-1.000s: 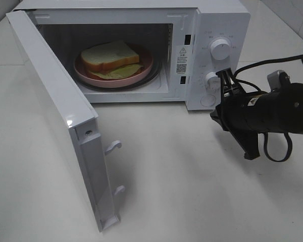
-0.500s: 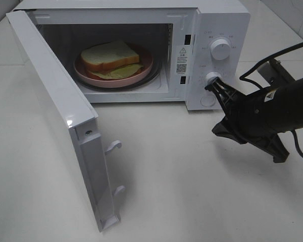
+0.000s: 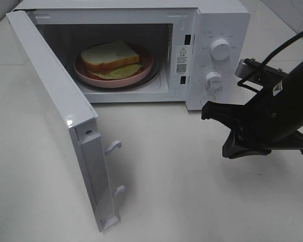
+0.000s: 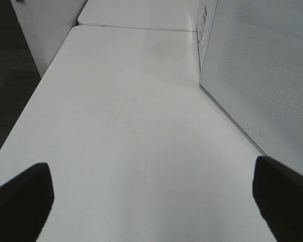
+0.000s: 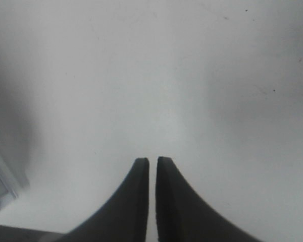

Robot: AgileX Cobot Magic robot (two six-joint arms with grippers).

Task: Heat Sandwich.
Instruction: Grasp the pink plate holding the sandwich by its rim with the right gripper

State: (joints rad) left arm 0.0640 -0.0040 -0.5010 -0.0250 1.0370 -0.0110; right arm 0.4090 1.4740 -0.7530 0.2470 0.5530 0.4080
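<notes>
The sandwich (image 3: 110,56), white bread with a golden crust and pale green filling, lies on a round pink plate (image 3: 144,70) inside the open microwave (image 3: 219,20). My right gripper (image 3: 206,110) is shut and empty. It hovers over the table in front of the microwave's control panel, below the lower knob (image 3: 213,79), pointing left. In the right wrist view its two dark fingers (image 5: 139,176) are pressed nearly together over bare table (image 5: 151,75). My left gripper (image 4: 151,196) is open and empty beside the door's outer face (image 4: 262,65). It is out of the exterior high view.
The microwave door (image 3: 55,116) swings out far to the front left, its latch hooks (image 3: 112,146) sticking out. An upper knob (image 3: 220,49) and a round button (image 3: 208,100) sit on the panel. The right arm's cable (image 3: 285,48) loops behind it. The white table's edge (image 4: 35,91) runs alongside the left gripper.
My right gripper has pulled away from the lower knob, moving down and to the right and swinging round to point left. The sandwich, plate and door have not moved.
</notes>
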